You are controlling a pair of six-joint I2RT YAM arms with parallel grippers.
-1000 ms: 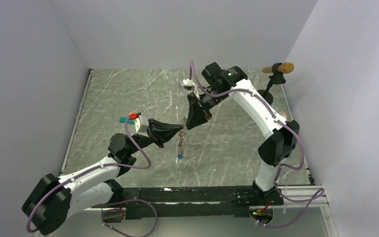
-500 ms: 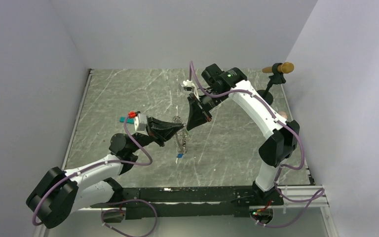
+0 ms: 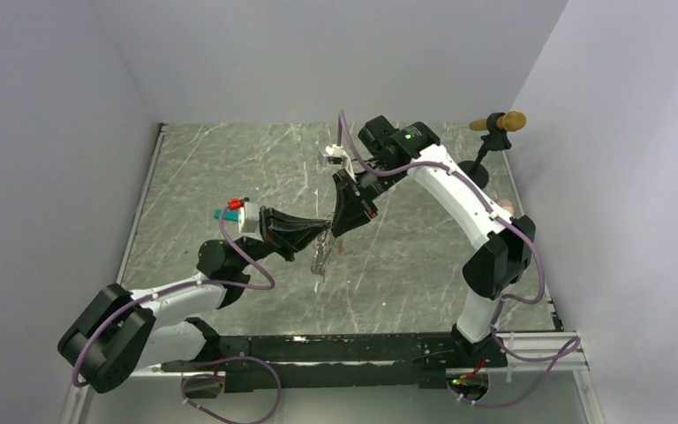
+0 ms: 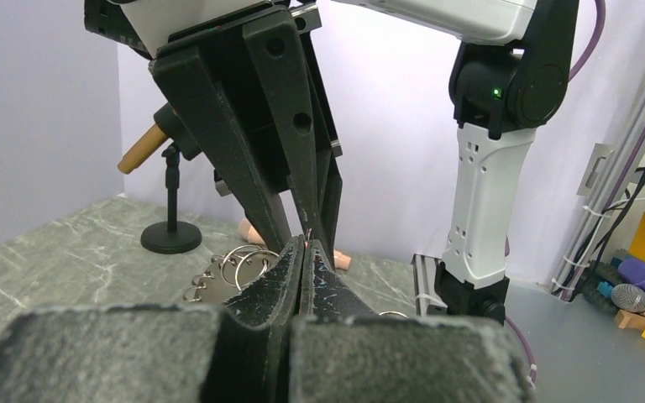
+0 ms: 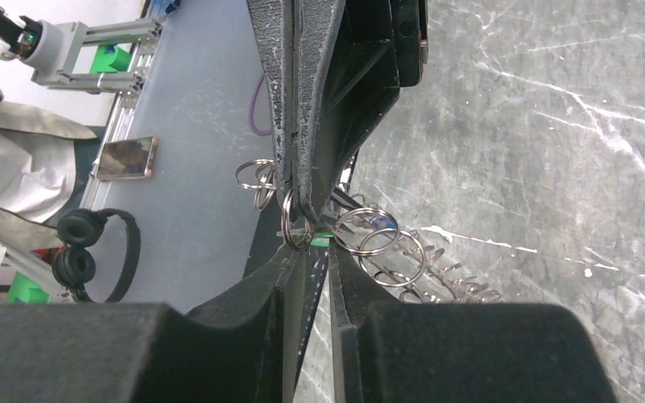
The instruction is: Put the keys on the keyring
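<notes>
My left gripper (image 3: pixel 328 221) is shut on a small silver ring of the keyring (image 3: pixel 320 254), a bunch of linked silver rings and chain hanging below its tips above the table. The rings also show in the left wrist view (image 4: pixel 235 262) and the right wrist view (image 5: pixel 371 241). My right gripper (image 3: pixel 335 230) meets the left one tip to tip. In the right wrist view its fingertips (image 5: pixel 296 256) are slightly apart near the green key (image 5: pixel 322 241) and the held ring. A blue key tag (image 5: pixel 380 222) shows among the rings. The left fingers (image 4: pixel 290 273) are pressed together.
A black stand with a tan head (image 3: pixel 497 124) is at the table's back right, and shows in the left wrist view (image 4: pixel 170 236). A teal block (image 3: pixel 223 214) lies left of the left wrist. Small pink pieces (image 4: pixel 342 262) lie on the marble. White walls enclose the table.
My left gripper has risen slightly and carried the hanging rings up with it. My right gripper has barely moved, and both tips still meet.
</notes>
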